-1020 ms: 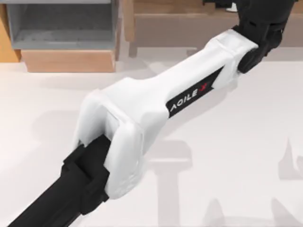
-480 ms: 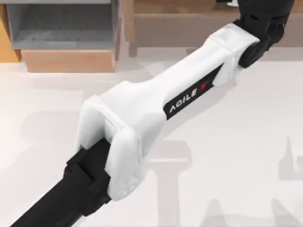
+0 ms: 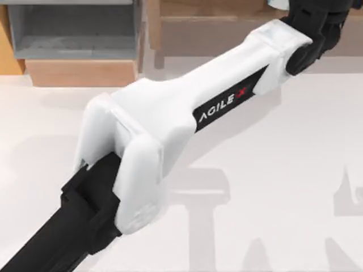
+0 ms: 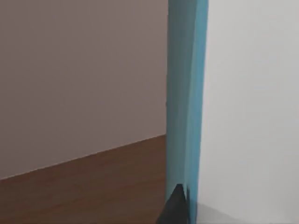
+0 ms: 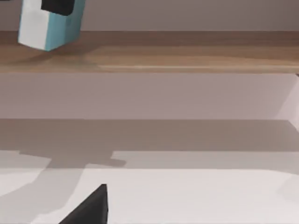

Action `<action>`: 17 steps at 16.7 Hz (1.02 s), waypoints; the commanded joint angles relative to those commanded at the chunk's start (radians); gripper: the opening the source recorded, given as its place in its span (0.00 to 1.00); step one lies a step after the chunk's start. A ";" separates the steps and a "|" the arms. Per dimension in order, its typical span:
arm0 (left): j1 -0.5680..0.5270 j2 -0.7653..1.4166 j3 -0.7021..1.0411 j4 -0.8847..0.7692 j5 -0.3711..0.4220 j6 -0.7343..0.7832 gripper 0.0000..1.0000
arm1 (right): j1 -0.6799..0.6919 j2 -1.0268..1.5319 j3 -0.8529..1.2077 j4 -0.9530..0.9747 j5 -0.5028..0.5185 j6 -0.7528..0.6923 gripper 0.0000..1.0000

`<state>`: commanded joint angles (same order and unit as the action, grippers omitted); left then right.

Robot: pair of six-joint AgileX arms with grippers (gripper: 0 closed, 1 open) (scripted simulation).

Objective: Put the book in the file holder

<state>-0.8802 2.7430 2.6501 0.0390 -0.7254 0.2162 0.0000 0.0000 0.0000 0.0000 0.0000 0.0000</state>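
Observation:
The teal-blue book [image 5: 52,27] with white page edges hangs tilted over the brown shelf, and my left gripper [image 5: 56,5] is shut on its upper end. The left wrist view has the book's teal cover [image 4: 184,102] up close, with one dark fingertip [image 4: 175,207] pressed against it. In the top view my left arm stretches across the table to the back right, where the left gripper [image 3: 315,20] is above the shelf. The file holder [image 3: 74,31], grey-walled with a tan front panel, stands at the back left, far from the book. One dark finger [image 5: 88,207] of my right gripper is visible low over the table.
The long brown wooden shelf [image 3: 215,28] runs along the back right, beside the file holder. Its wooden top [image 5: 187,56] lies under the book. The white table [image 3: 283,170] is bare apart from my left arm's shadow.
My left arm has swung slightly left and toward the back, its elbow shifting left, with the book still in its gripper.

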 joint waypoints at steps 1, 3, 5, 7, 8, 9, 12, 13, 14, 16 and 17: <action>0.001 -0.049 -0.065 -0.008 0.027 0.053 0.00 | 0.000 0.000 0.000 0.000 0.000 0.000 1.00; 0.007 -0.160 -0.207 -0.028 0.088 0.160 0.00 | 0.000 0.000 0.000 0.000 0.000 0.000 1.00; 0.022 -0.287 -0.366 -0.057 0.157 0.269 0.00 | 0.000 0.000 0.000 0.000 0.000 0.000 1.00; 0.044 -0.427 -0.538 -0.092 0.232 0.375 0.00 | 0.000 0.000 0.000 0.000 0.000 0.000 1.00; 0.057 -0.501 -0.627 -0.111 0.273 0.426 0.00 | 0.000 0.000 0.000 0.000 0.000 0.000 1.00; 0.071 -0.578 -0.716 -0.130 0.315 0.476 0.00 | 0.000 0.000 0.000 0.000 0.000 0.000 1.00; 0.121 -0.817 -0.969 -0.188 0.452 0.609 0.00 | 0.000 0.000 0.000 0.000 0.000 0.000 1.00; 0.140 -0.898 -1.048 -0.207 0.499 0.647 0.00 | 0.000 0.000 0.000 0.000 0.000 0.000 1.00; 0.162 -0.977 -1.122 -0.224 0.546 0.682 0.00 | 0.000 0.000 0.000 0.000 0.000 0.000 1.00; 0.209 -1.129 -1.260 -0.255 0.639 0.742 0.00 | 0.000 0.000 0.000 0.000 0.000 0.000 1.00; 0.234 -1.200 -1.324 -0.268 0.685 0.768 0.00 | 0.000 0.000 0.000 0.000 0.000 0.000 1.00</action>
<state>-0.6463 1.5429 1.3261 -0.2285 -0.0405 0.9840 0.0000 0.0000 0.0000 0.0000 0.0000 0.0000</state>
